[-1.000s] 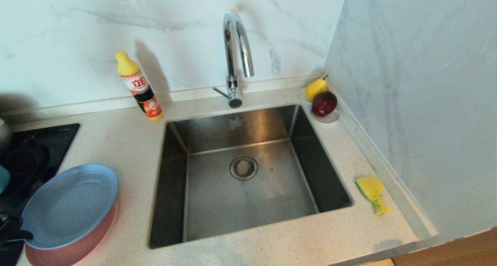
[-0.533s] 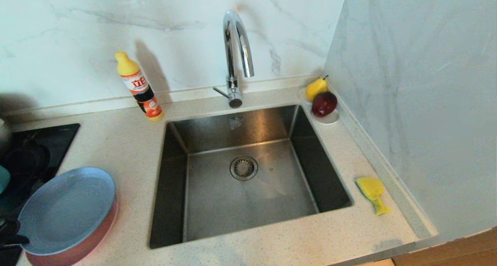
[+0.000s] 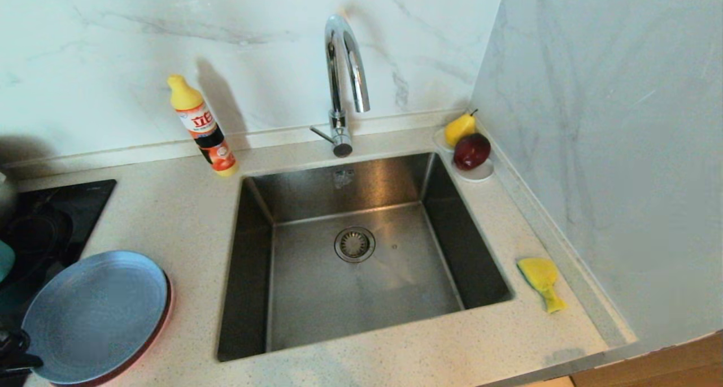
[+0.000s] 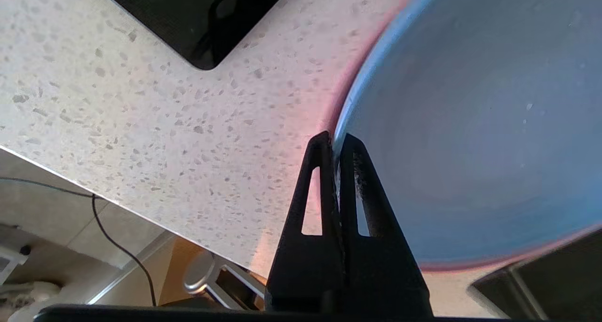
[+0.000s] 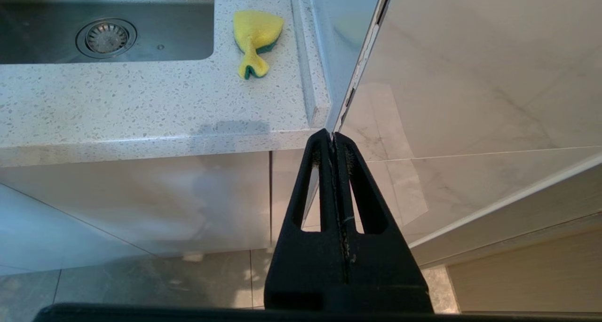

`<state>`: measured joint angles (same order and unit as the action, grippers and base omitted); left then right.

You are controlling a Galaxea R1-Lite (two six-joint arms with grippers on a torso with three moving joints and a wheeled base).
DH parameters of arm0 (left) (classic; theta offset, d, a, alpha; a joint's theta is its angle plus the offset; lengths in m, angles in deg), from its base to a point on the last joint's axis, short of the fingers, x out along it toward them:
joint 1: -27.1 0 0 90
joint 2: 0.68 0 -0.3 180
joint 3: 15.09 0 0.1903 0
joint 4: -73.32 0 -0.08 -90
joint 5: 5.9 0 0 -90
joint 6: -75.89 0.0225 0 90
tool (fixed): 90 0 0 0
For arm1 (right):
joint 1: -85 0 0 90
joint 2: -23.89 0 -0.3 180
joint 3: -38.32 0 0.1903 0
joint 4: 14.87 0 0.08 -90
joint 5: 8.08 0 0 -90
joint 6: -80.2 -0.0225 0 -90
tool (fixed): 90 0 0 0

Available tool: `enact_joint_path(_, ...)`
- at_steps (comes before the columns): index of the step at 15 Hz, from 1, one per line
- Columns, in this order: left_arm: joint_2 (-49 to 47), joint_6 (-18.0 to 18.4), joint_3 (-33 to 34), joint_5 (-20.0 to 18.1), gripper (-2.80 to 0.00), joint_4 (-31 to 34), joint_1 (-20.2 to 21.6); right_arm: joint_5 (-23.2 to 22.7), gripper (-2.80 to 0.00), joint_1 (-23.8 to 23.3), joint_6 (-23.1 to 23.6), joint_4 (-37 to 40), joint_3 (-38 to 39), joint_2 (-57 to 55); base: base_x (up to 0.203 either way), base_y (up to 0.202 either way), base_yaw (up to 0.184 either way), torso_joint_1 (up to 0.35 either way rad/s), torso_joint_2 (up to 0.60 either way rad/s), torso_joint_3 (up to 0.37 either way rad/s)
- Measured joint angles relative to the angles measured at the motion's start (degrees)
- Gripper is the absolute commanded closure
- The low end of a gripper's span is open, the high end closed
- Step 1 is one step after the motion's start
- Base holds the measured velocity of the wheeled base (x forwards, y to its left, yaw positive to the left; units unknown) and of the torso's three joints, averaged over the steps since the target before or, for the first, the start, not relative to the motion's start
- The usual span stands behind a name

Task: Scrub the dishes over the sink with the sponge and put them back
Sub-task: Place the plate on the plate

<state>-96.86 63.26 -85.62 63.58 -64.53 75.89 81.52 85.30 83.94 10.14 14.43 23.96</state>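
Since a second ago, grey-blue plate point(image 3: 95, 316) has dropped flatter onto pink plate point(image 3: 161, 325), at eight o'clock from sink point(image 3: 356, 251). We see left gripper point(image 4: 333, 138) pinched on the blue rim. Right gripper point(image 5: 333, 137) hangs pressed together above counter height. Sponge point(image 3: 541, 281) lies at sink's four o'clock.

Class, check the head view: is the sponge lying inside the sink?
No, the sponge lies on the counter right of the sink.
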Motion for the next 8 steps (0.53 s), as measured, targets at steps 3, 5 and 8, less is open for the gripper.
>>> enact_joint_path(3,-0.20,0.19,0.57,-0.12,0.00,0.12,-0.02,-0.01,0.00,0.02,0.00,0.00,0.00,0.00,0.000,0.000,0.000,0.000,0.00,0.000)
enact_joint_path(5,-0.16,0.18,0.62,-0.26,-2.80,0.49,-0.02,-0.01,0.00,0.02,-0.01,0.00,0.00,0.00,0.000,0.000,0.000,0.000,0.00,0.000)
enact_joint_path(8,0.64,-0.05,0.26,-3.46,-2.80,0.79,-0.02,-0.01,0.00,0.02,0.00,0.00,0.00,0.00,0.000,0.000,0.000,0.000,0.00,0.000)
